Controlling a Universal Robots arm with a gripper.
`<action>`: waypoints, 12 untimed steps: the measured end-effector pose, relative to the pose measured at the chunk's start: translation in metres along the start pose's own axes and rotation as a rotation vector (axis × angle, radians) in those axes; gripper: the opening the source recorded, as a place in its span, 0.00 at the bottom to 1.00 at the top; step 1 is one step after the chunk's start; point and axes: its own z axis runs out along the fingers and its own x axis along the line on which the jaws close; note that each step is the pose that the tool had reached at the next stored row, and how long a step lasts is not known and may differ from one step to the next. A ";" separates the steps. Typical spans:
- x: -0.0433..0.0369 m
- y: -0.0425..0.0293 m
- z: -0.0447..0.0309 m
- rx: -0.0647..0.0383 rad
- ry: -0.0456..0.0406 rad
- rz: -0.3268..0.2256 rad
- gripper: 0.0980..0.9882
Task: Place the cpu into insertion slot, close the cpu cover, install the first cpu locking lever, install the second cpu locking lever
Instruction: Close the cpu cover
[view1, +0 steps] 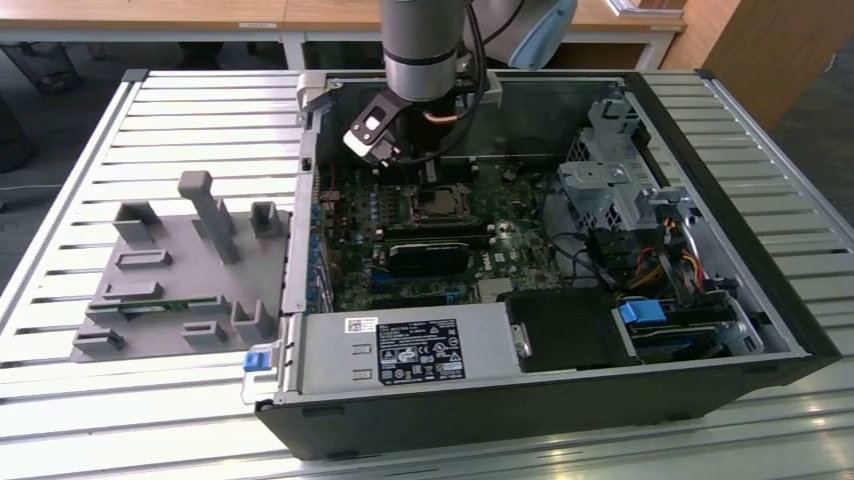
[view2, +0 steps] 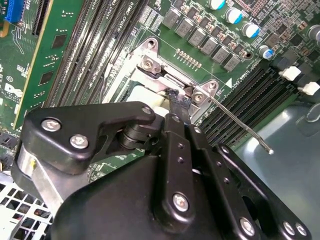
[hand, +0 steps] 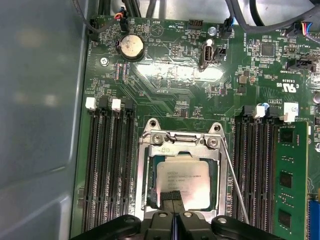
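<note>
Single claw (hand: 172, 195), fingers pressed together, empty; tips at edge of seated cpu (hand: 185, 177); locking lever (hand: 236, 185) runs lengthwise just beside.

The arm (view1: 424, 40) hangs straight down, its gripper (hand: 172, 196) pointing downward, fingers (hand: 167, 198) pressed together.

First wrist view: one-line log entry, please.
silvery square cpu: seated | silver metal frame cover: down around it | thin wire lever: angled out, unlatched | tool: shut, tips at cpu edge
</note>
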 end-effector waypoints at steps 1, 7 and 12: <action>0.0000 0.0001 0.0001 0.000 0.0003 0.000 0.01; 0.0003 0.0004 -0.0016 -0.001 0.0016 0.000 0.01; 0.0001 0.0004 -0.0035 -0.001 0.0006 0.000 0.01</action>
